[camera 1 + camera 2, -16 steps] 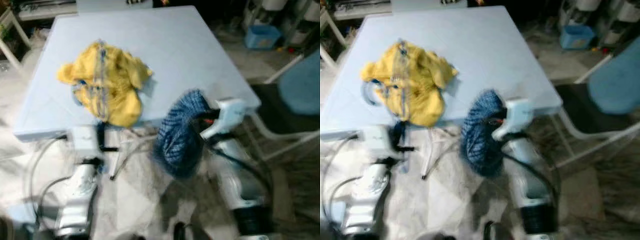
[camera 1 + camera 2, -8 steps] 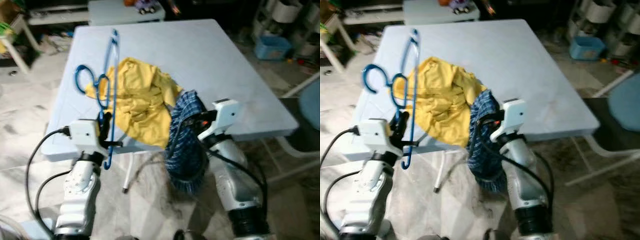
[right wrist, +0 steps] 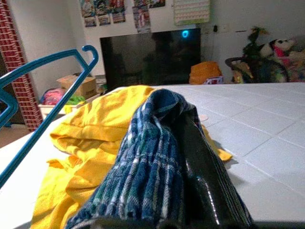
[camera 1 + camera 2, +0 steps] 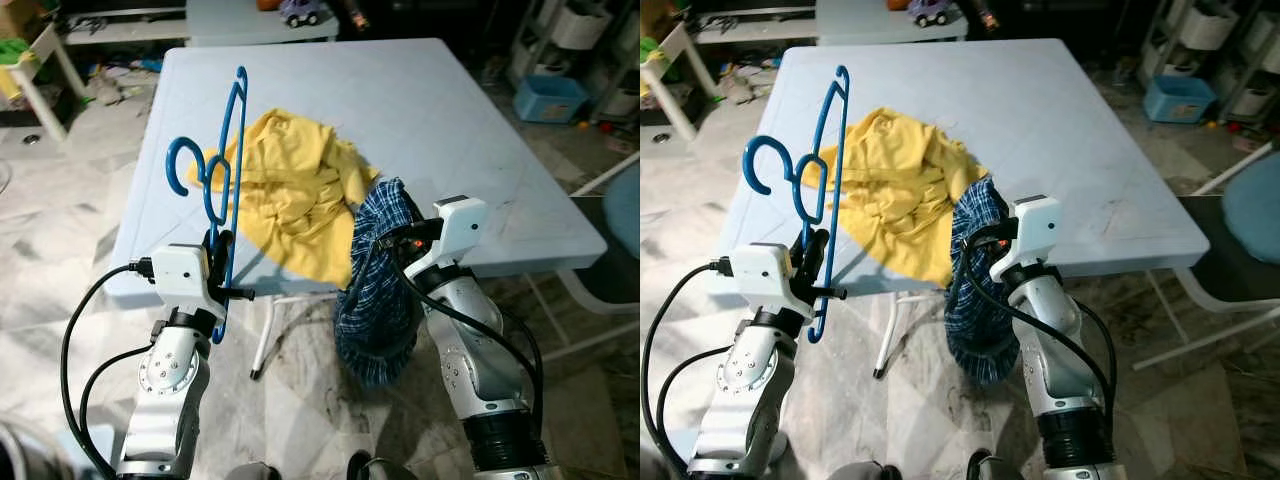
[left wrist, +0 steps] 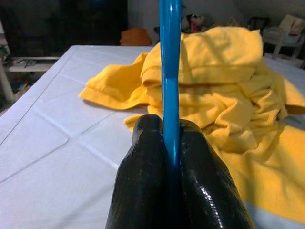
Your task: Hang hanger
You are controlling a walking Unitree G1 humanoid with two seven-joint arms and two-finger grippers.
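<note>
**Robot holds a blue hanger and a checked cloth by the desk**

The robot stands at the near edge of a pale blue desk [image 4: 470, 130]. A yellow shirt [image 4: 295, 190] lies in a crumpled heap on the desk, close to the near edge.

The left claw [image 5: 172, 143] is closed tight on a blue plastic hanger [image 4: 222, 180]. Its two black fingers [image 5: 145, 176] pinch the thin blue bar between them. The hanger stands almost upright above the left arm, in front of the near left part of the desk. Its hook curls out to the robot's left, and its long bar points up and away over the desk. The hanger is in the air and hangs on nothing but the claw.

The right claw [image 4: 385, 240] has a dark blue checked cloth [image 4: 378, 290] wrapped over it. The cloth hangs down in a bundle below the desk edge, just beside the yellow shirt. The right claw is closed and pinches the cloth between its fingers.

The floor [image 4: 60, 220] is pale marble with grey streaks. A light blue bin [image 4: 548, 97] sits on the floor behind the desk to the right. A small toy car [image 4: 302, 11] stands on another desk at the back.
</note>
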